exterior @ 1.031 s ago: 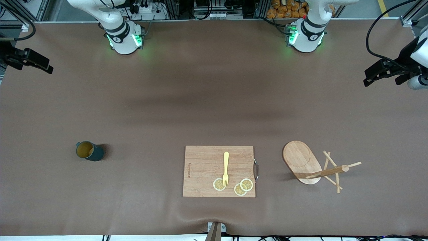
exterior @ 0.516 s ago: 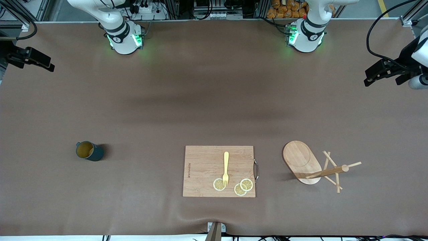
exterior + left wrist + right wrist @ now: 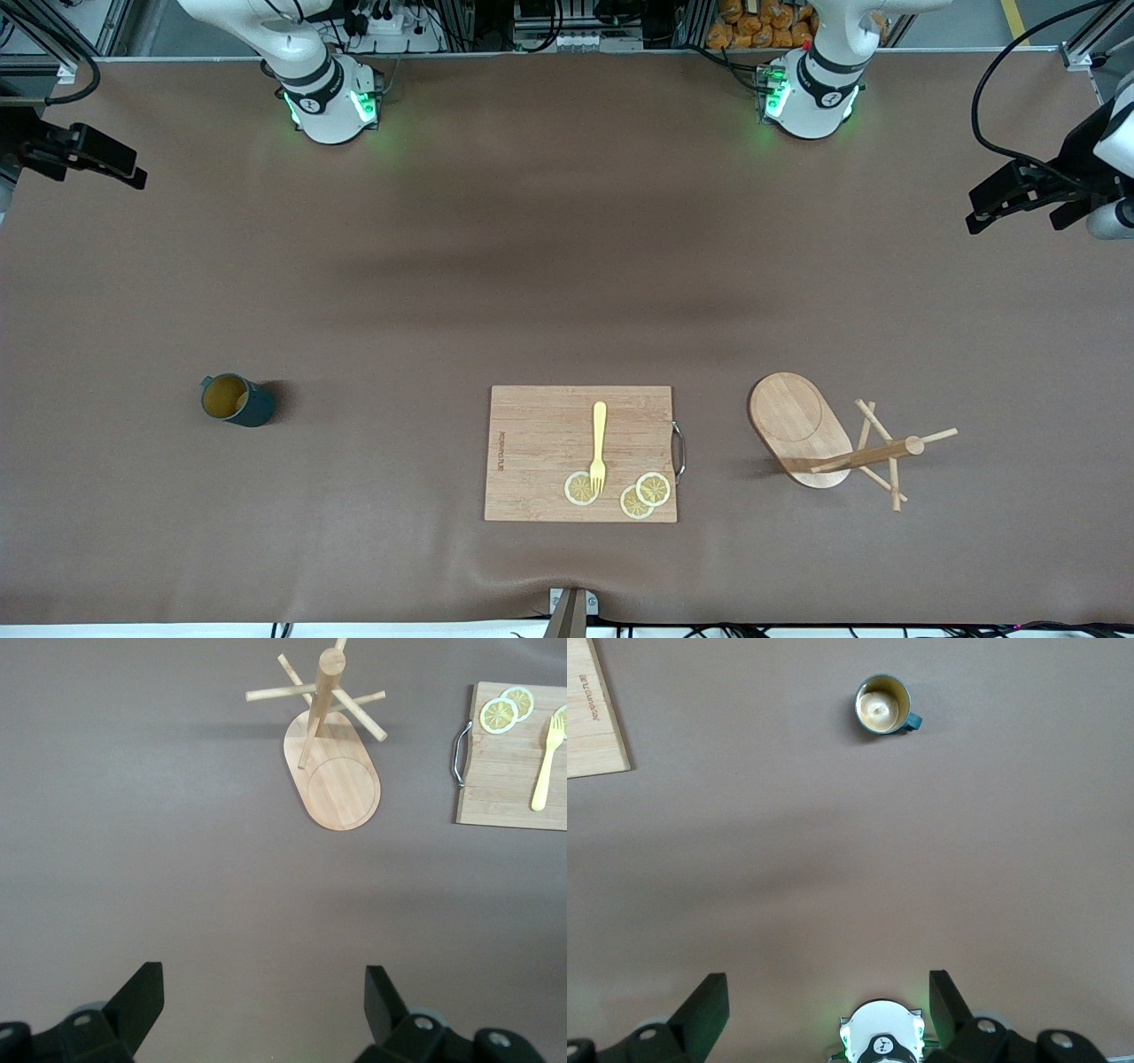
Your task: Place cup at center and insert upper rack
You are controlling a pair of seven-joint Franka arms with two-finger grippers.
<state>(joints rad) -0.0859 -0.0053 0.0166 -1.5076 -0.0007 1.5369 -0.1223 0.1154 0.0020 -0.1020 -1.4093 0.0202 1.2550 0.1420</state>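
The ribbed teal cup [image 3: 236,400] stood on the brown worktop [image 3: 532,266] toward the right arm's end; the wooden rack [image 3: 828,439], oval-based, stood toward the left arm's. Neither had shifted. Right end effector [image 3: 133,175] and left end effector [image 3: 979,217], both spread, had drifted slightly at the worktop's ends.

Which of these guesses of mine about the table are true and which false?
1. The cup stands upright on the table. True.
2. The rack stands on the cutting board. False: it stands on the table, beside the board, toward the left arm's end.
3. A fork lies on the board. True.
4. The right gripper holds the cup. False: it is open and empty, high over its end of the table.
5. The left gripper is open and empty. True.
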